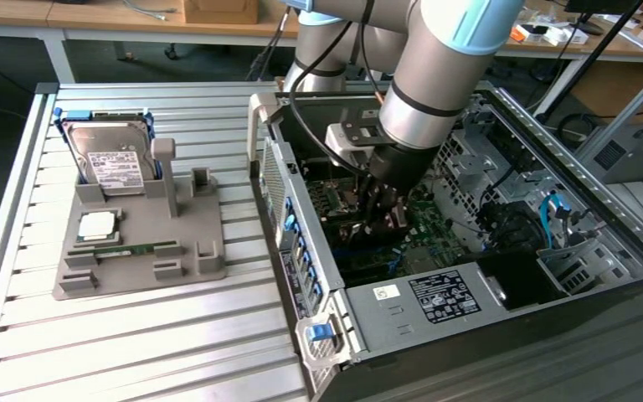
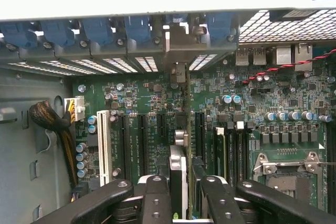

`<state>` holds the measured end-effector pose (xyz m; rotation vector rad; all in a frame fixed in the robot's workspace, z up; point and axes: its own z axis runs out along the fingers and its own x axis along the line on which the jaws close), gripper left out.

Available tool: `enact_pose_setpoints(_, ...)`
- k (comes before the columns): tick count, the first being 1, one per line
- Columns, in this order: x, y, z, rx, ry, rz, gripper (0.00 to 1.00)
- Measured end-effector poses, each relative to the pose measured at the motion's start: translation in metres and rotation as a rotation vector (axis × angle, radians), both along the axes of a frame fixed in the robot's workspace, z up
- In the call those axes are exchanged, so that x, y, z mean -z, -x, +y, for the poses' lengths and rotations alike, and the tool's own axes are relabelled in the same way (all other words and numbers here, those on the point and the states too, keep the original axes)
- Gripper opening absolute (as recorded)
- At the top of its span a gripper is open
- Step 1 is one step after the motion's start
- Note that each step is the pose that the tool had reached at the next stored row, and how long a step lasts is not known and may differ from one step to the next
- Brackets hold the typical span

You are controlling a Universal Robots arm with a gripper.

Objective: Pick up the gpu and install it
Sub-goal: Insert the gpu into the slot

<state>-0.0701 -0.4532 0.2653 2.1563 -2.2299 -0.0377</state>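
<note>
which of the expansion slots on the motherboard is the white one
The long white slot beside the row of capacitors. The other expansion slots are all black, and the gpu stands edge-on among those.

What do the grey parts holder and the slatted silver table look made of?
Grey parts holder: looks like matte plastic, possibly printed; flat uniform grey with no glare, blocky moulded slots and posts.
Slatted silver table: looks like bare brushed aluminium; pale metallic sheen, parallel grooves like extruded profiles. The alloy can't be told by eye.
</note>
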Motion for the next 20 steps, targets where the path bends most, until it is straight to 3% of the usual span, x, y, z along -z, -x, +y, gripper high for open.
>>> enact_pose_setpoints(20,0.0022,-0.0003,0.0,-0.013,0.0002,0.0011,0.27)
